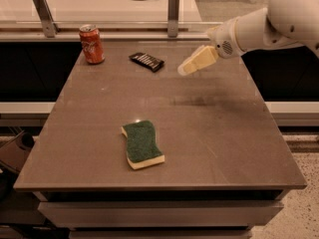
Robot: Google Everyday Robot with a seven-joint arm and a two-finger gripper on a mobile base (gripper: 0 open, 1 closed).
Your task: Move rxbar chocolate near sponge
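Black-wrapped, the rxbar chocolate (146, 61) lies toward the far side of the table (224, 133), between a soda can (91, 44) and the gripper (185, 68), which hovers just to its right. Whether the gripper is open, I cannot tell. The sponge (143, 144) sits well apart, nearer the front.

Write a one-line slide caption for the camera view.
Gripper hovers above the table beside the untouched rxbar chocolate; sponge lies nearer the front, soda can far left.
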